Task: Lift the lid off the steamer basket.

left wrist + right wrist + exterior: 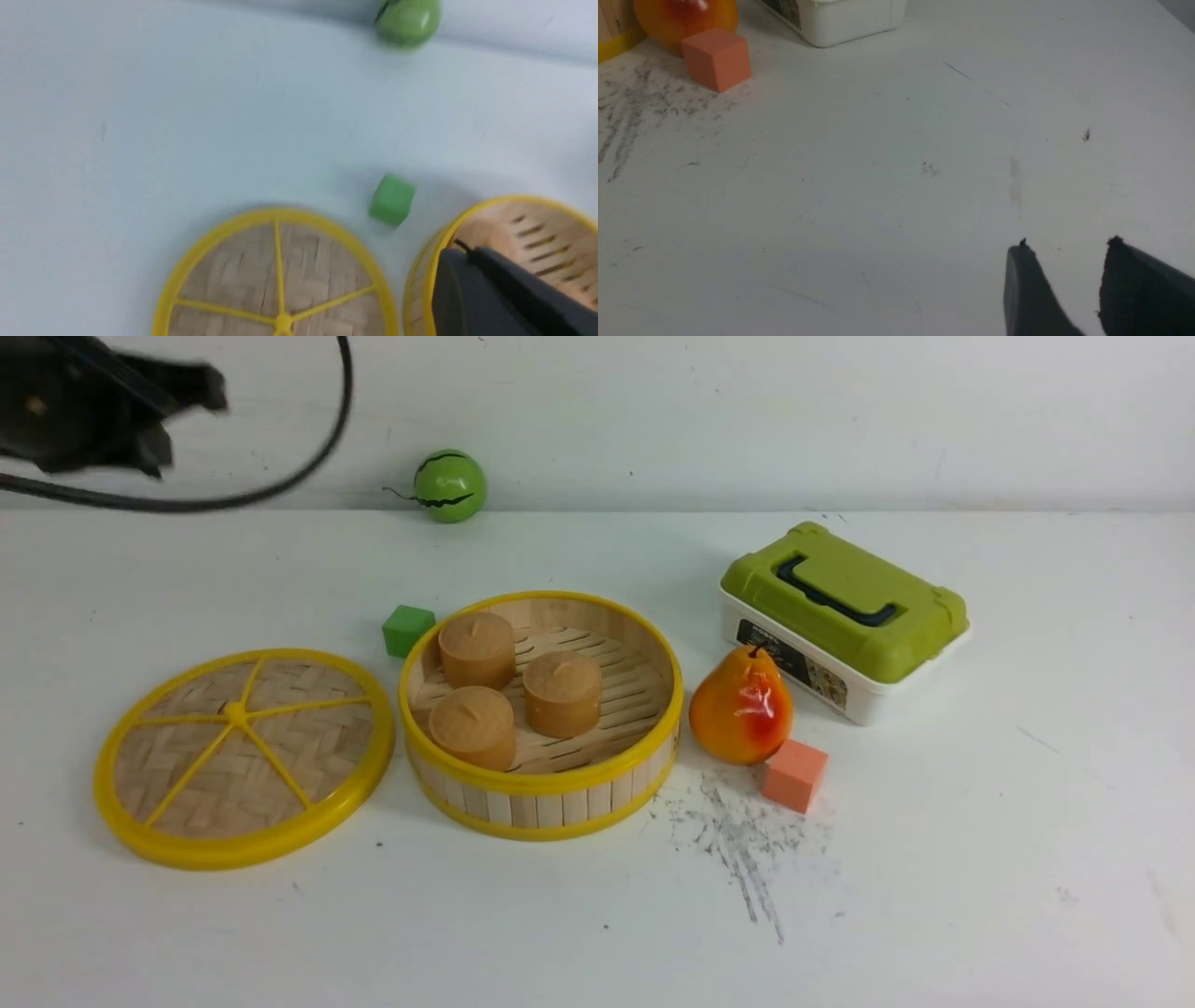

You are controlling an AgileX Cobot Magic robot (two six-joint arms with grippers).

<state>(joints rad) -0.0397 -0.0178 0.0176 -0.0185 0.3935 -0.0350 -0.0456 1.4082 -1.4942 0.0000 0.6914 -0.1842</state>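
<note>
Lid (243, 761) is off, flat on surface just left of steamer basket (541, 807). Prob light and stiff, weave may flex, so pinch the yellow rim or knob. Left claw (187, 427) raised, blurred, shut. Right claw (1068, 243) parted, empty.

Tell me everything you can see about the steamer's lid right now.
The lid is a flat round disc of woven bamboo, with a thick yellow plastic rim and yellow spokes meeting at a small centre knob. It lies flat on the white table, off the steamer basket and just to its left; whether their rims touch is unclear. Nothing rests on it.
</note>
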